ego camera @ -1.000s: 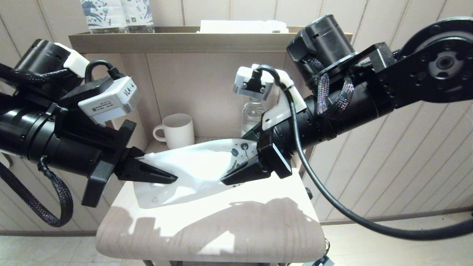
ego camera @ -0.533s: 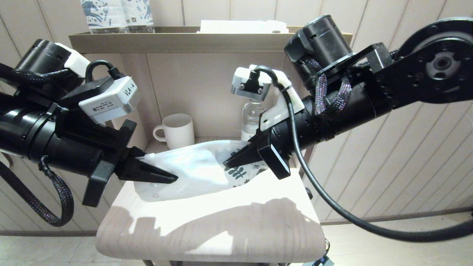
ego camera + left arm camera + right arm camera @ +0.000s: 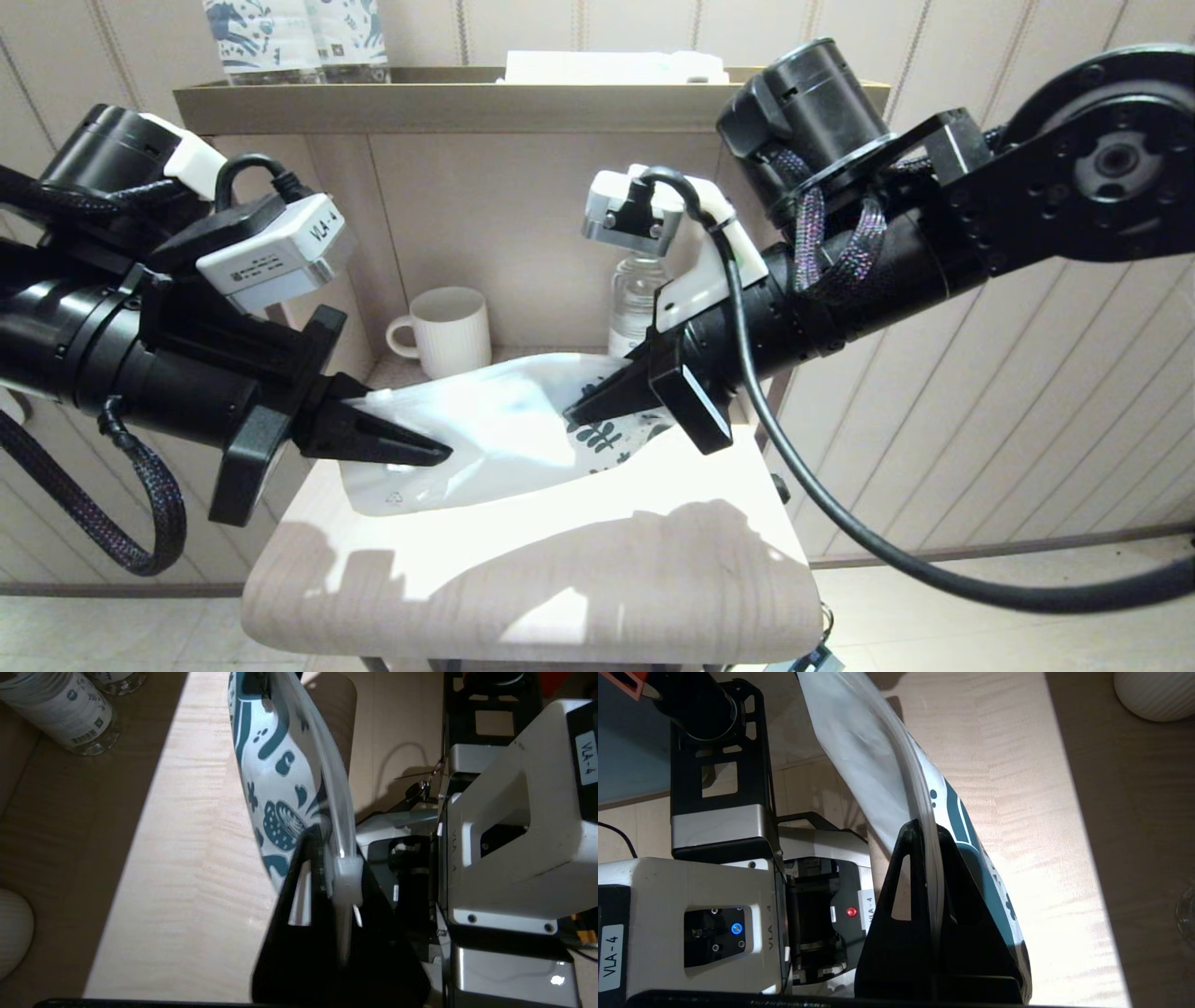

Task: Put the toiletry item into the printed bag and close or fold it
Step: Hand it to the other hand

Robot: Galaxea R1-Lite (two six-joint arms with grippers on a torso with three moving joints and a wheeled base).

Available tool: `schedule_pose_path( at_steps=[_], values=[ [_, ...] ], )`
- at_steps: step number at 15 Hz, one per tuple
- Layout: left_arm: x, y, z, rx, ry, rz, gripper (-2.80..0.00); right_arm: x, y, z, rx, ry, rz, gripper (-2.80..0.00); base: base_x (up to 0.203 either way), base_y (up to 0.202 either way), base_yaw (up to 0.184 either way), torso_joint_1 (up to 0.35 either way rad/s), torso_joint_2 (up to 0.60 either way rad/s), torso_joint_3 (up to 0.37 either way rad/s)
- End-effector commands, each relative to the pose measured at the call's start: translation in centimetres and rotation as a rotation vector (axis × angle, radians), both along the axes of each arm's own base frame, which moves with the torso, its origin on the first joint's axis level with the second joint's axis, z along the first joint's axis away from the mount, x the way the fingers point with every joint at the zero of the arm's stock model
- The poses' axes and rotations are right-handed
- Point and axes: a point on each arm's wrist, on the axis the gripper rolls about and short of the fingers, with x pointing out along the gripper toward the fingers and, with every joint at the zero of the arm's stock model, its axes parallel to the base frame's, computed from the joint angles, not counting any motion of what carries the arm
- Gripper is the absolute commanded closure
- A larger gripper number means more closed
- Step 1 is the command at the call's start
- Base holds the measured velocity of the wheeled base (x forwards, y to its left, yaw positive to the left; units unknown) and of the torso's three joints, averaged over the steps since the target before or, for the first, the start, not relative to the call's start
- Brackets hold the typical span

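Note:
The printed bag (image 3: 485,434) hangs just above the wooden table (image 3: 560,579), stretched between both grippers. It is white with dark blue leaf print at its right end (image 3: 597,439). My left gripper (image 3: 439,455) is shut on the plain left end. In the left wrist view the left gripper (image 3: 322,835) pinches the bag's clear zip edge beside a white slider (image 3: 348,877). My right gripper (image 3: 571,415) is shut on the top edge near the print, and in the right wrist view this gripper (image 3: 927,828) clamps the zip strip of the bag (image 3: 859,742). The toiletry item is hidden.
A white ribbed mug (image 3: 448,329) and a clear water bottle (image 3: 638,294) stand at the back of the table under a shelf. Printed-label bottles (image 3: 299,37) and a white packet (image 3: 611,67) sit on the shelf top. The table's front half lies in shadow.
My right gripper has shut on the bag's top edge and shifted slightly left and up. The printed end has turned to face forward. The left gripper has kept its grip.

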Motion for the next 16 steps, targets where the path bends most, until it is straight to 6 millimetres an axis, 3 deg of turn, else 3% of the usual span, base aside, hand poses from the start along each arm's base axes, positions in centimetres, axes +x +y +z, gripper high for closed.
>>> schedule_pose_path(
  at_steps=[1, 16],
  values=[
    [0.0, 0.0, -0.3, 0.003, 0.009, -0.006, -2.80, 0.0, 0.1, -0.1, -0.001, 0.002, 0.005, 0.00, 0.000, 0.000, 0.000, 0.000, 0.00, 0.000],
    [0.6, 1.7, 0.1, 0.037, 0.000, 0.088, -2.80, 0.2, -0.2, -0.5, -0.013, 0.010, -0.001, 0.00, 0.000, 0.000, 0.000, 0.000, 0.00, 0.000]
  ],
)
